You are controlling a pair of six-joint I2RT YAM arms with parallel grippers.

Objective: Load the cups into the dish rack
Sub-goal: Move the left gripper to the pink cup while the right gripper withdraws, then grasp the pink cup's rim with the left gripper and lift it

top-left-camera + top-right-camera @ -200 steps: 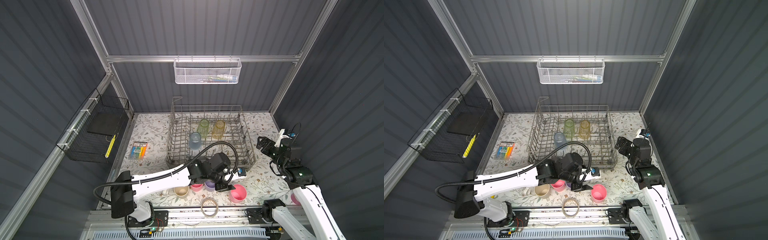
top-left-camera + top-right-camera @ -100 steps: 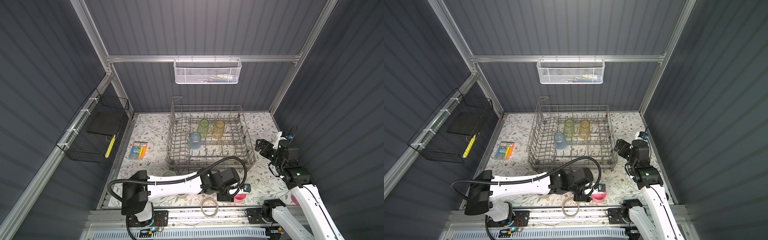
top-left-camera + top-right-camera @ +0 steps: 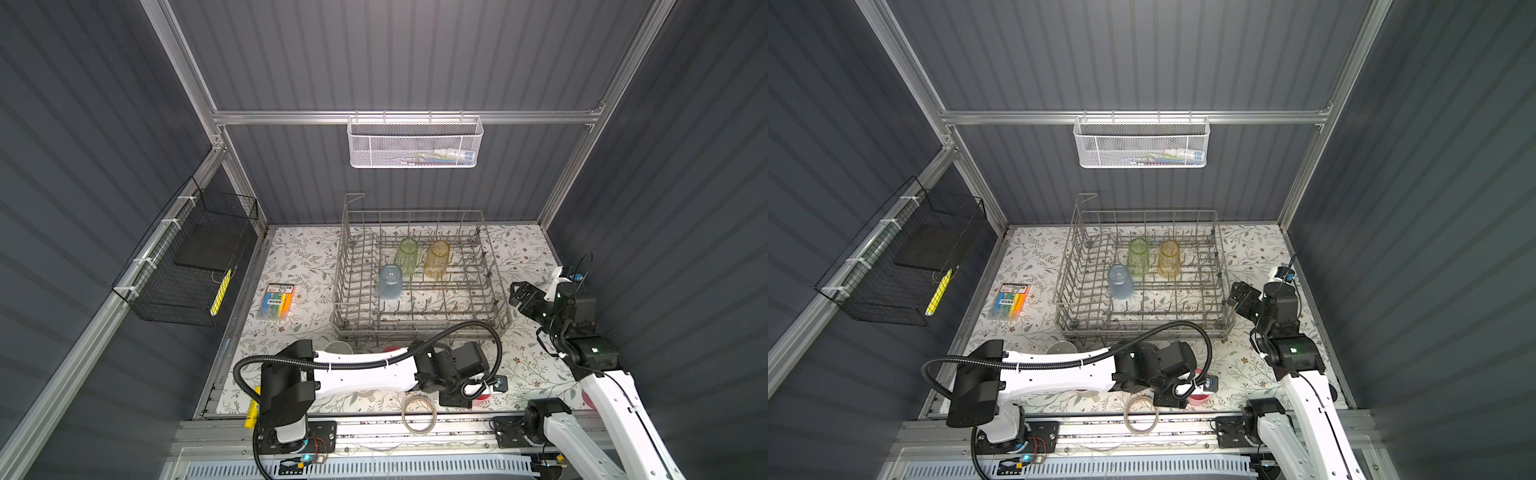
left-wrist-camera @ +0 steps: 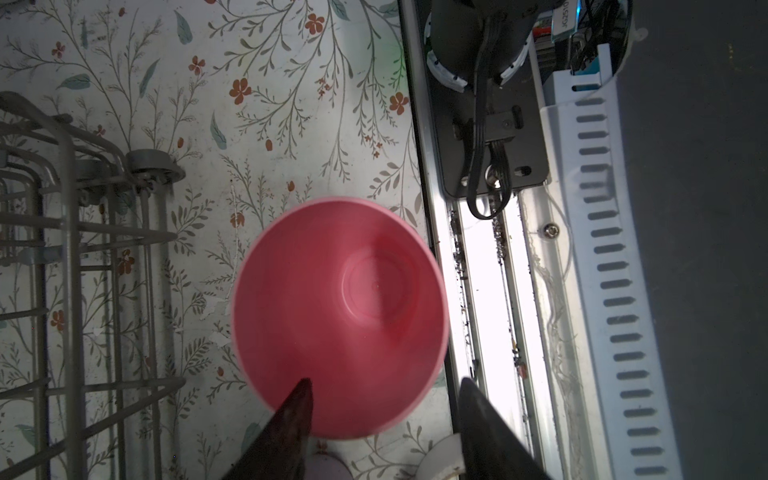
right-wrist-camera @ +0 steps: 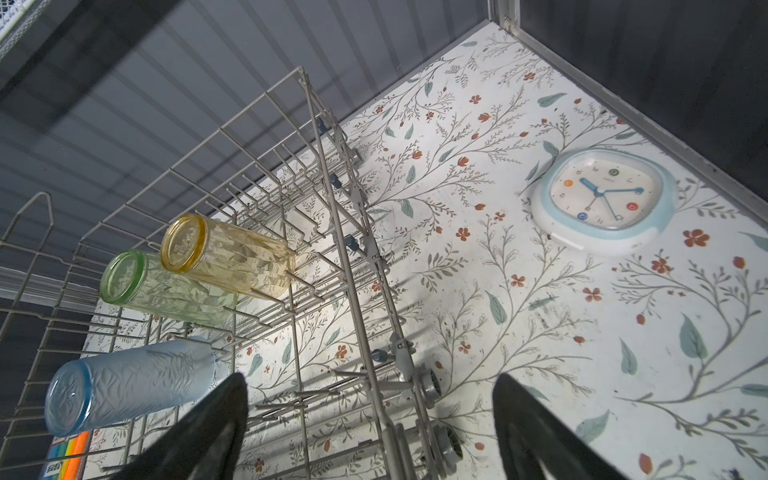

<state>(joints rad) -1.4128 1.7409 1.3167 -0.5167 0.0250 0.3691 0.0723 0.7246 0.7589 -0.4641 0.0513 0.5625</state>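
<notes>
A pink cup stands upright on the flowered mat by the front rail. My left gripper straddles its rim, one finger inside the cup and the other outside with a gap, so it is open. In both top views that gripper hides most of the cup. The dish rack holds green, amber and blue tumblers upside down. My right gripper hovers open and empty at the rack's right side. A pale cup peeks from behind the left arm.
A tape ring lies at the front edge beside the left gripper. A highlighter pack lies left of the rack. A white and blue clock lies on the mat right of the rack. A black wire basket and a white mesh basket hang on the walls.
My left arm swung toward the front edge and came down over the pink cup, hiding the other cups there, and its jaws narrowed. The right gripper shifted only slightly.
</notes>
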